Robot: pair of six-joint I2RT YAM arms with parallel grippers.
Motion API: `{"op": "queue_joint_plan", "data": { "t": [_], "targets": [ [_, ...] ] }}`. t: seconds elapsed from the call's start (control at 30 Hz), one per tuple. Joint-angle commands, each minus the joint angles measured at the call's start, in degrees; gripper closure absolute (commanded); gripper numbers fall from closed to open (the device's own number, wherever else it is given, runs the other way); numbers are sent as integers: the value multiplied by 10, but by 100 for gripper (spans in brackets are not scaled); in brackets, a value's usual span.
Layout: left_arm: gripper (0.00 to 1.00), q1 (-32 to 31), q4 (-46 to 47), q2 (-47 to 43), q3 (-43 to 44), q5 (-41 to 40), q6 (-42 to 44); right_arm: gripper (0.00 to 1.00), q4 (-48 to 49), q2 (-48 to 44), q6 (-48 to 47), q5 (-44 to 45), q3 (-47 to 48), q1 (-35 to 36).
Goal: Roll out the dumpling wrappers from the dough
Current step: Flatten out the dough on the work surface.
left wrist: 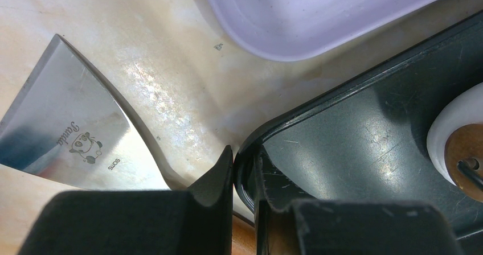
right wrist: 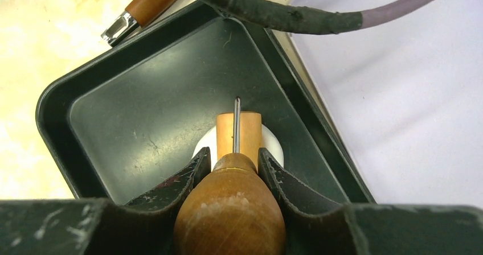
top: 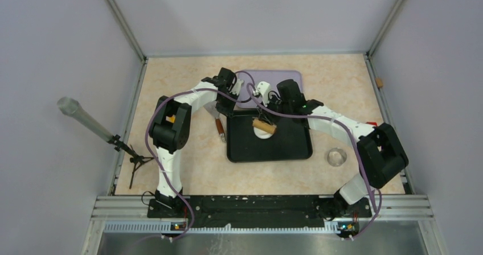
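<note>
**Rolling pin on the dough, left arm pinching the tray corner**

From the overhead camera I see the black tray (top: 290,147) in the middle of the tabletop (top: 171,84). The dough (top: 263,134) lies in the tray, a touch toward 11 o'clock from its middle. It is a round white piece, mostly hidden under the roller.

My right gripper (right wrist: 234,158) comes in from 2 o'clock. Its jaws are partly closed and clamped on the rounded wooden handle of a small rolling pin (right wrist: 248,132). The short wooden roller sits on top of the dough, with white showing at both sides of it in the right wrist view.

My left gripper (left wrist: 244,158) is at the tray's 10 o'clock corner. Its jaws are nearly closed and pinch the tray's raised rim, one finger outside the wall and one inside.

A steel scraper (left wrist: 62,124) with a panda mark on its blade lies flat on the tabletop just outside that corner, at the tray's 9 o'clock side. Its brown handle runs along the tray's edge.

A lavender tray (top: 273,81) sits at 12 o'clock, right beside the black one. I cannot tell whether they touch.

A small clear glass dish (top: 337,156) stands apart at about 4 o'clock.
</note>
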Motion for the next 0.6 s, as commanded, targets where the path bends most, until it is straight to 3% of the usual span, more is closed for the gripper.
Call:
{"op": "queue_joint_plan", "data": {
  "t": [0.0, 0.57],
  "targets": [
    [100, 0, 26, 23, 3, -36, -12, 100, -168, 50, -3, -72, -58, 37],
    [100, -2, 26, 23, 3, -38, -12, 100, -207, 17, -76, -105, -83, 42]
  ]
}}
